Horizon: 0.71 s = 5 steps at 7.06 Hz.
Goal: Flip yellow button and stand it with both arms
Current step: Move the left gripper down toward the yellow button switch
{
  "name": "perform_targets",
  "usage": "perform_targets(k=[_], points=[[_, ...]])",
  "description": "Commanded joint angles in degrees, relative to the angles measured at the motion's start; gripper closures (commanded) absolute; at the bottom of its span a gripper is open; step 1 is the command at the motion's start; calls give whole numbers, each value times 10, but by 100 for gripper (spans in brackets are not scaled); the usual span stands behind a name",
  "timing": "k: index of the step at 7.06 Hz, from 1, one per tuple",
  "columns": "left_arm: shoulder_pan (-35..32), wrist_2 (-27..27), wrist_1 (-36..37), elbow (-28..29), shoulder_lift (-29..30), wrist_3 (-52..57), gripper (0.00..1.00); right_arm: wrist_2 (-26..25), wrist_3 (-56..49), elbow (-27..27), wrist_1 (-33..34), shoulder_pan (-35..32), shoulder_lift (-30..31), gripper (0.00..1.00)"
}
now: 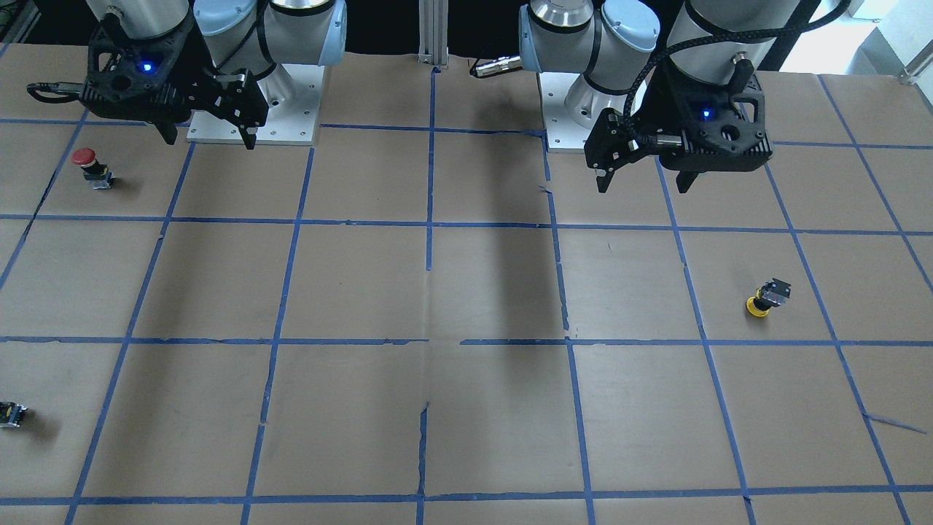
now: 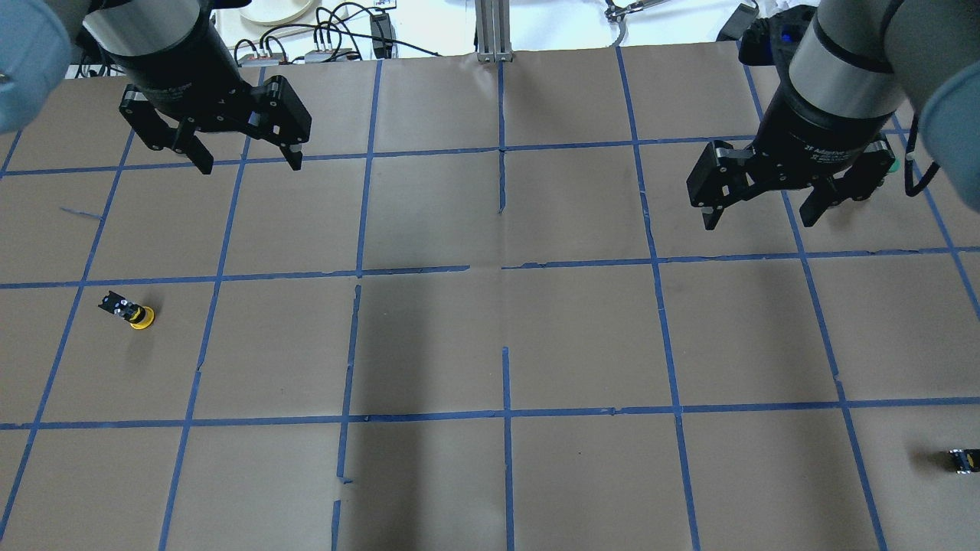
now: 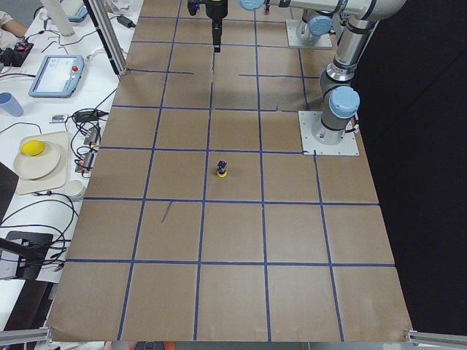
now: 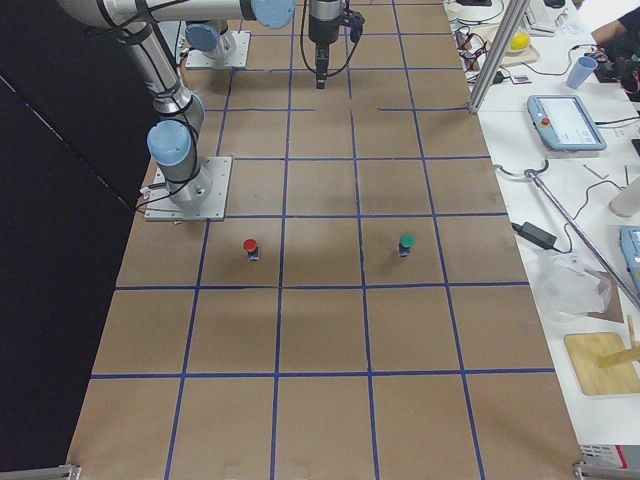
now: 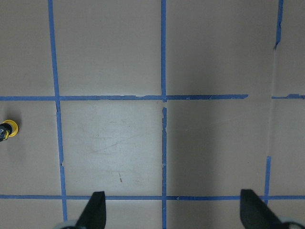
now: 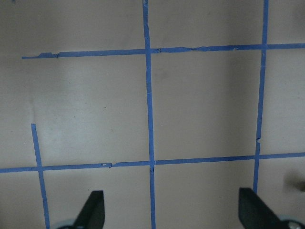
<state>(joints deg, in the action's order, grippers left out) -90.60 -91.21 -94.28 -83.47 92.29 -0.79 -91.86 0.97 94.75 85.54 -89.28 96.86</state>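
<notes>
The yellow button (image 1: 762, 300) rests with its yellow cap against the paper and its black and silver body tilted upward. It sits on my left side of the table (image 2: 134, 311), and shows in the exterior left view (image 3: 222, 170) and at the left edge of the left wrist view (image 5: 7, 130). My left gripper (image 2: 250, 163) hangs open and empty above the table, well back from the button (image 1: 645, 182) (image 5: 174, 212). My right gripper (image 2: 759, 220) hangs open and empty over the right half (image 1: 211, 141) (image 6: 172, 212).
A red-capped button (image 1: 91, 168) stands on my right side near the base. A green-capped button (image 4: 406, 243) stands beside the red one (image 4: 250, 247). The brown paper table (image 2: 498, 344) carries blue tape grid lines.
</notes>
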Motion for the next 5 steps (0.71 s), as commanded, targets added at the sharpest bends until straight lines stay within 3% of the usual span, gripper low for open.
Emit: perform_targets(k=[1, 5], points=[[0, 1, 0, 0, 0, 2, 1, 0, 1, 0, 1, 0, 0, 0], [39, -2, 6, -20, -2, 102, 1, -1, 1, -2, 9, 2, -2, 0]])
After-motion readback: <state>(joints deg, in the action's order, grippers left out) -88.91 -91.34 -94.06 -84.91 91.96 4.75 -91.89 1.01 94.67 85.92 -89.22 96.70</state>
